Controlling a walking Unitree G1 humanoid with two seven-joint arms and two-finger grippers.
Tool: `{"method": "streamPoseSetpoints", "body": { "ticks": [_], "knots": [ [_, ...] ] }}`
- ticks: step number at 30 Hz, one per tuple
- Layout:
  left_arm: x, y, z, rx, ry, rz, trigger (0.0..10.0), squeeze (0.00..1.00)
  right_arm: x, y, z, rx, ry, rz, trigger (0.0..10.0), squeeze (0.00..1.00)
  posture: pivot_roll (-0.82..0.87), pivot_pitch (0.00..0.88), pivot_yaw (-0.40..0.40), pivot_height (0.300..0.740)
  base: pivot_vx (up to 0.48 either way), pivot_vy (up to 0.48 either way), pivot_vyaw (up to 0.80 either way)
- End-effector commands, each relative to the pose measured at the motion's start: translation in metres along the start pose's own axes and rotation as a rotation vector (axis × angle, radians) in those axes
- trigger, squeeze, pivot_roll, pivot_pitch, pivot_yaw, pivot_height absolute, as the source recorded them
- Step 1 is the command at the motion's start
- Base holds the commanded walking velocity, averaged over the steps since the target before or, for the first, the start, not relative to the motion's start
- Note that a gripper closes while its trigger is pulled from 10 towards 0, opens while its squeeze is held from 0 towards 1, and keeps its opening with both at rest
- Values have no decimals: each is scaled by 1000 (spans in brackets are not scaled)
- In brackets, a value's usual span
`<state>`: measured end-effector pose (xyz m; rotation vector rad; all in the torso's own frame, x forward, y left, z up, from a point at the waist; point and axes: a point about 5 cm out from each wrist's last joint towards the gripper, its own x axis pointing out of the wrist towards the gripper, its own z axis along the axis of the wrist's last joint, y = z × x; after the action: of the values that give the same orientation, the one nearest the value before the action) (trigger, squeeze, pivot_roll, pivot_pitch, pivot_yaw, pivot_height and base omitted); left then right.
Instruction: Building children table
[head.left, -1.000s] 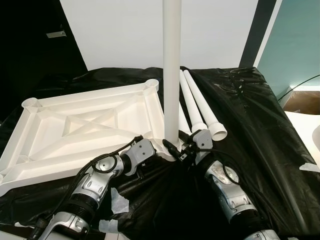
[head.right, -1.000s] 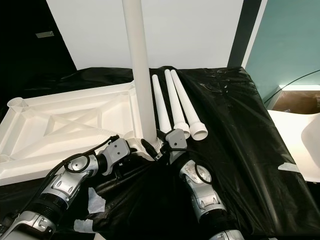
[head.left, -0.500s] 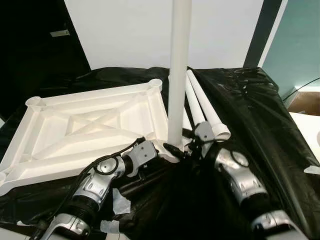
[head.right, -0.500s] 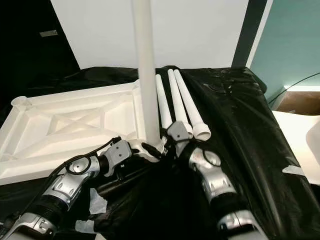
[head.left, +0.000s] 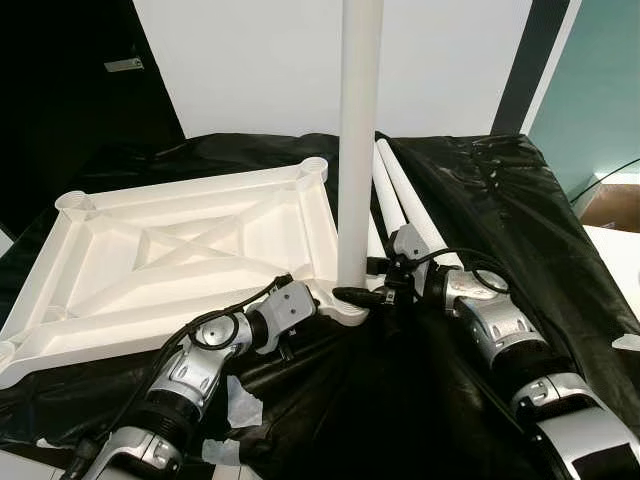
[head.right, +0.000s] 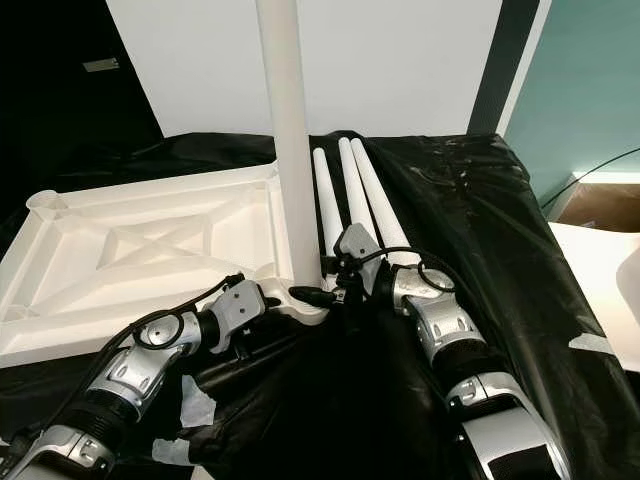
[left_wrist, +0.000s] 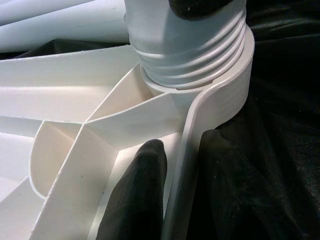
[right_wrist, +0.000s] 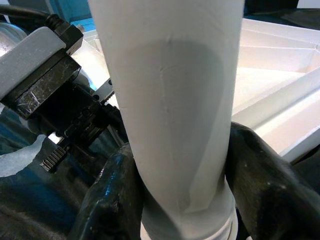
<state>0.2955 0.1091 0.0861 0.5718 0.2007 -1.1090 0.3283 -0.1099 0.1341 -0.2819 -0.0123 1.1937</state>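
Assembly looks barely begun; one upright leg (head.left: 359, 140) stands threaded into the near corner socket of the upturned tabletop (head.left: 180, 250); right gripper (right_wrist: 180, 200) clamps its base; left gripper (left_wrist: 172, 195) pinches the tabletop's rim; three spare legs (head.right: 345, 195) lie beside, unfitted.

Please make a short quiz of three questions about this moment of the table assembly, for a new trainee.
1. True or false: the upright leg stands in a corner socket of the upturned tabletop.
2. What does the left pincer clamp? A) a spare leg B) the tabletop's edge wall C) the black sheet
3. Fill in: the right pincer grips the upright leg near its ____ end.

Key: 1 true; 2 B; 3 lower, threaded.
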Motion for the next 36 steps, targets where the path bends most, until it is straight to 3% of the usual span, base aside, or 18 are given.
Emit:
{"method": "streamPoseSetpoints", "body": {
  "ticks": [1,3,4,5,6,7,9,16,19,20,21,22,23,26,27,28,36],
  "knots": [
    [3,-25,-26,-68,98,-90,10000,0,0,3,-9,50,26,-15,0,0,79,0,21,740,0,0,0],
    [3,-25,-26,-68,98,-90,10000,0,0,3,-9,50,26,-15,0,0,79,0,21,740,0,0,0],
    [3,-25,-26,-69,97,-89,10000,0,6,7,-10,67,-18,-111,0,0,77,0,21,740,0,0,0],
    [3,-25,-26,-69,97,-89,10000,0,6,7,-10,67,-18,-111,0,0,77,0,21,740,0,0,0],
    [5,-25,-25,-69,92,-88,10000,0,12,13,-7,97,-150,-449,0,0,81,0,20,740,0,0,0],
    [5,-25,-25,-69,92,-88,10000,0,12,13,-7,97,-150,-449,0,0,81,0,20,740,0,0,0],
    [5,-25,-24,-68,90,-88,10000,0,11,24,-3,85,-219,-600,0,0,70,0,28,740,0,0,0],
    [5,-26,-24,-62,92,-103,10000,0,6,25,-3,59,-224,-684,0,0,60,0,35,740,0,0,0],
    [6,-27,-24,-60,91,-107,10000,0,6,27,-4,38,-209,-657,0,0,56,0,34,740,0,0,0],
    [6,-27,-24,-60,91,-108,10000,0,8,29,-4,30,-202,-632,2980,0,56,0,34,740,0,0,0],
    [6,-27,-24,-60,91,-108,10000,0,8,29,-4,30,-202,-632,2980,0,56,0,34,740,0,0,0],
    [6,-27,-24,-60,90,-108,10000,0,10,32,-4,20,-193,-607,10000,0,57,0,30,740,0,0,0],
    [7,-27,-24,-61,89,-107,10000,0,12,35,-4,39,-191,-557,10000,1000,58,0,28,740,0,0,0],
    [8,-27,-24,-64,87,-105,10000,0,15,37,-4,47,-182,-473,10000,1000,56,0,26,740,0,0,0],
    [8,-28,-24,-65,87,-106,10000,0,15,36,-3,51,-182,-429,10000,306,55,0,25,740,0,0,0],
    [9,-28,-24,-66,88,-107,10000,0,13,32,-1,40,-178,-379,10000,0,54,0,25,740,0,0,0],
    [9,-28,-24,-65,90,-109,10000,0,4,12,-1,-40,-93,-205,10000,0,55,0,28,740,0,0,0]
  ]
}}
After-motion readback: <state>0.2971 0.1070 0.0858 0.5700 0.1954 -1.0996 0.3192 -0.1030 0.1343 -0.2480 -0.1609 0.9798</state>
